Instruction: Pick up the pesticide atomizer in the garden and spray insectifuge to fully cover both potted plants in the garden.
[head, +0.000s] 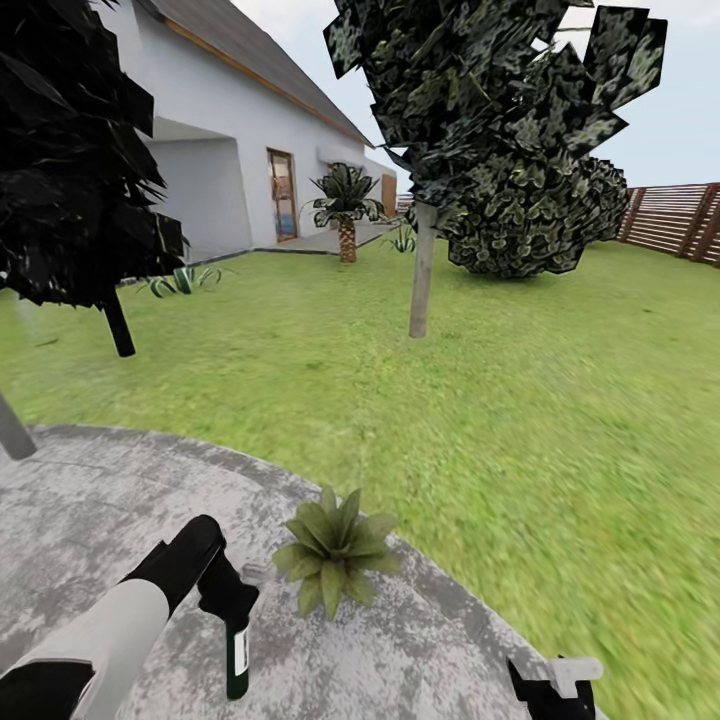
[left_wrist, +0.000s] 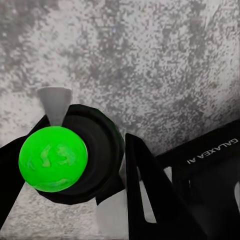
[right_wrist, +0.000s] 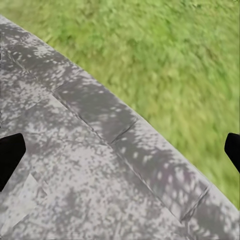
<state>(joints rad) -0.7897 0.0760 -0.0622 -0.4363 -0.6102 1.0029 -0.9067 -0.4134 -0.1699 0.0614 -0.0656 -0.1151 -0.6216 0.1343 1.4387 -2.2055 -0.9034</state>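
Head view: the left gripper (head: 232, 600) hangs closed round the atomizer (head: 237, 655), low at near left over the patio (head: 90, 500). One plant (head: 333, 556) sits just right of it.

Left wrist view: fingers (left_wrist: 145, 195) clamp the atomizer's (left_wrist: 70, 160) dark body; it looks light, rigid and smooth, so a mid-body hold seems safest.

Right wrist view: the right gripper (right_wrist: 120, 150) is spread wide, empty.

Head high; wrists close over patio (head: 90, 500).
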